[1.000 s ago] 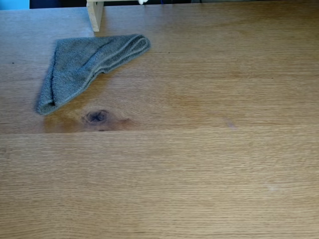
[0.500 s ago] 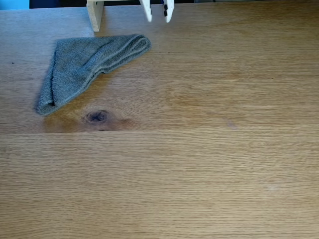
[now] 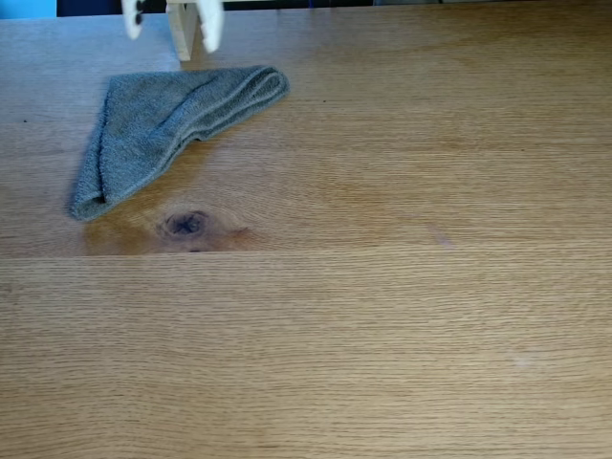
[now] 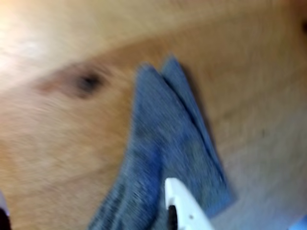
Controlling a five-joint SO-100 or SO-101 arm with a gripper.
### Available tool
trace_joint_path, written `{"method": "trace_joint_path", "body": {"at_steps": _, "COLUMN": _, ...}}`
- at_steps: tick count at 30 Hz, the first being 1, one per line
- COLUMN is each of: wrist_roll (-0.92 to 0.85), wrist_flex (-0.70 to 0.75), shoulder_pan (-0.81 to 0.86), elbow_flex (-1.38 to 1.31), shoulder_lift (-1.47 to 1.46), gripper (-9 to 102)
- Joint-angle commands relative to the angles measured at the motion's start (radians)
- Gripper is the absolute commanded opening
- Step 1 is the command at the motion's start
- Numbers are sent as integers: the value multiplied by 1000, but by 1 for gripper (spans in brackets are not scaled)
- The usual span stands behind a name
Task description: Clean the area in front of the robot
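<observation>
Barely begun, by the look of it. Towel (image 3: pixel 163 124) lying folded and untouched on the worktop (image 3: pixel 382 316), far left in the fixed view, one corner reaching toward the dark knot (image 3: pixel 186 225). Hand (image 3: pixel 170 24) hanging at the far edge just above the towel's far side, only the two white fingertips (image 3: pixel 210 33) showing, spread well apart, nothing between them. Pale wooden post (image 3: pixel 182 29) standing on the worktop right behind, seen in the gap.

Wrist view blurred, so likely in motion: towel (image 4: pixel 168 158) filling the middle, knot (image 4: pixel 88 81) off to the left, a single white fingertip (image 4: pixel 184 206) poking in from the bottom edge over the cloth. No contact readable there; too smeared to tell.

Area to be cleaned: the broad stretch of worktop near and right of the towel. Faint pale smudge (image 3: pixel 521 361) near right and a dull mark (image 3: pixel 440 236) at centre right, both still there. No wiped streak anywhere.

Done: at most the approach to the towel. Left, judging from this: lowering onto the cloth, pinching it, dragging it across the marks, probably several passes.
</observation>
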Motion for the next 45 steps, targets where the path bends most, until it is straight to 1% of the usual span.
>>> {"method": "trace_joint_path", "body": {"at_steps": 1, "wrist_roll": -17, "wrist_flex": 31, "shoulder_pan": 126, "elbow_flex": -114, "shoulder_lift": -101, "gripper": 37}}
{"method": "trace_joint_path", "body": {"at_steps": 4, "wrist_roll": -55, "wrist_flex": 31, "shoulder_pan": 184, "elbow_flex": -114, "shoulder_lift": -210, "gripper": 39}}
{"method": "trace_joint_path", "body": {"at_steps": 9, "wrist_roll": -141, "wrist_flex": -58, "shoulder_pan": 238, "elbow_flex": -115, "shoulder_lift": -376, "gripper": 41}}
{"method": "trace_joint_path", "body": {"at_steps": 14, "wrist_roll": -207, "wrist_flex": -140, "shoulder_pan": 229, "elbow_flex": -115, "shoulder_lift": -495, "gripper": 42}}
{"method": "trace_joint_path", "body": {"at_steps": 19, "wrist_roll": -244, "wrist_flex": -265, "shoulder_pan": 207, "elbow_flex": -115, "shoulder_lift": -604, "gripper": 42}}
{"method": "trace_joint_path", "body": {"at_steps": 29, "wrist_roll": -244, "wrist_flex": -445, "shoulder_pan": 195, "elbow_flex": -115, "shoulder_lift": -724, "gripper": 40}}
{"method": "trace_joint_path", "body": {"at_steps": 35, "wrist_roll": -244, "wrist_flex": -482, "shoulder_pan": 184, "elbow_flex": -124, "shoulder_lift": -802, "gripper": 39}}
{"method": "trace_joint_path", "body": {"at_steps": 40, "wrist_roll": -249, "wrist_flex": -508, "shoulder_pan": 163, "elbow_flex": -120, "shoulder_lift": -842, "gripper": 33}}
{"method": "trace_joint_path", "body": {"at_steps": 45, "wrist_roll": -256, "wrist_flex": -531, "shoulder_pan": 146, "elbow_flex": -118, "shoulder_lift": -870, "gripper": 19}}
